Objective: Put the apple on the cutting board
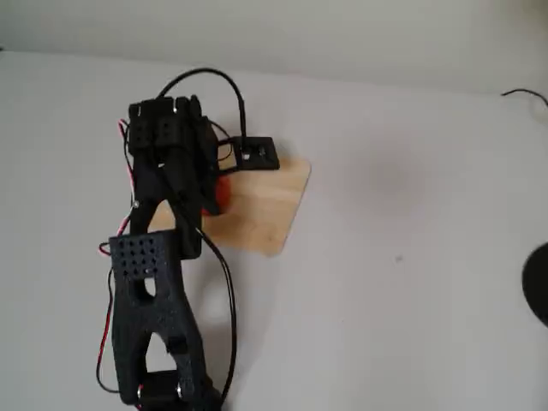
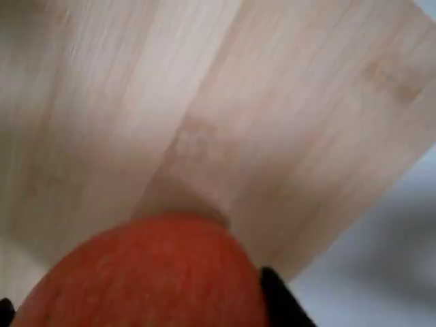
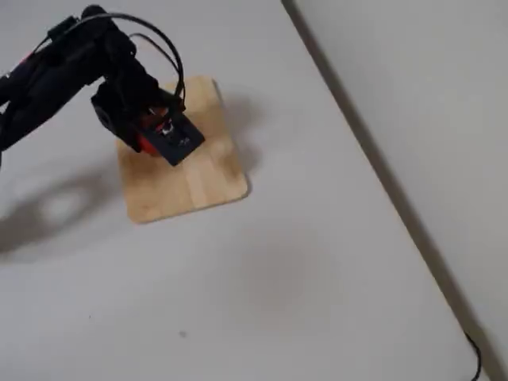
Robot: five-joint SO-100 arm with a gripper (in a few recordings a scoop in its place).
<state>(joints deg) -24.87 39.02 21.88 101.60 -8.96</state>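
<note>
The apple [image 2: 146,276] is held over the cutting board [image 2: 306,122], which lies flat on the white counter [image 1: 411,282]; in both fixed views the arm reaches over the board's left portion with the red fruit tucked beneath the wrist [image 1: 219,193]. That position fits the task, since a release here would land the fruit on wood rather than on the counter. In the wrist view the apple sits at the lower edge with plank grain behind it. Whether it already rests on the board or hangs just above it cannot be told. The gripper [image 2: 136,310] is clenched on the fruit: dark fingers [image 2: 279,300] press against its right flank, a second dark tip shows at the far left edge, and the spread matches the apple's width.
</note>
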